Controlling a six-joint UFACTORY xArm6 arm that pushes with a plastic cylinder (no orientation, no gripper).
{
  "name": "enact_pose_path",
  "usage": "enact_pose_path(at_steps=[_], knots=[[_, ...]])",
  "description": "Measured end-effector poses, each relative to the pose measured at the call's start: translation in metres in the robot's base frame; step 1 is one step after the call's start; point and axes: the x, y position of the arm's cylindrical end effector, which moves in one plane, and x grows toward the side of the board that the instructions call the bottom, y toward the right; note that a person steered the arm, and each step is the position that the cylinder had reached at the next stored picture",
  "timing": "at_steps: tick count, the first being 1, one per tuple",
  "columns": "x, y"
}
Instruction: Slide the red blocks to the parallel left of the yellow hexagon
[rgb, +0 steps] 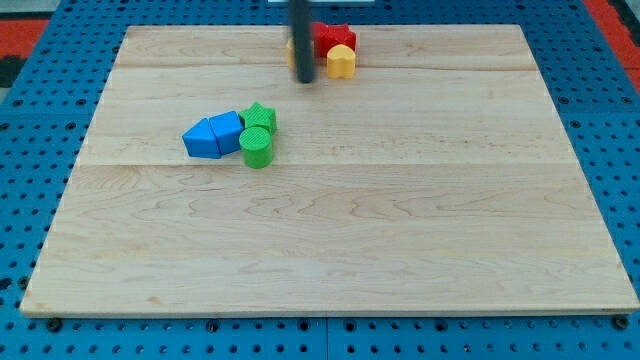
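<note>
Red blocks sit at the far edge of the wooden board, a little right of its middle; their shapes are hard to make out, one looking star-like. Touching them on the near right side is the yellow heart. A sliver of another yellow block shows at their left, mostly hidden behind the dark rod. My tip rests on the board just left of the heart and slightly nearer. The arm has no gripper, only this rod. Well apart, toward the left, lies a cluster: two blue blocks touching each other, a green star and a green cylinder against them.
</note>
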Motion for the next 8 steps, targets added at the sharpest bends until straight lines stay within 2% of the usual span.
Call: enact_pose_path(at_steps=[1, 2, 3, 4, 5, 6, 7, 8], knots=[[-0.002, 0.064], [-0.064, 0.070], [-0.099, 0.068], [-0.099, 0.035], [-0.087, -0.052], [-0.043, -0.115], [-0.038, -0.142], [-0.075, -0.091]])
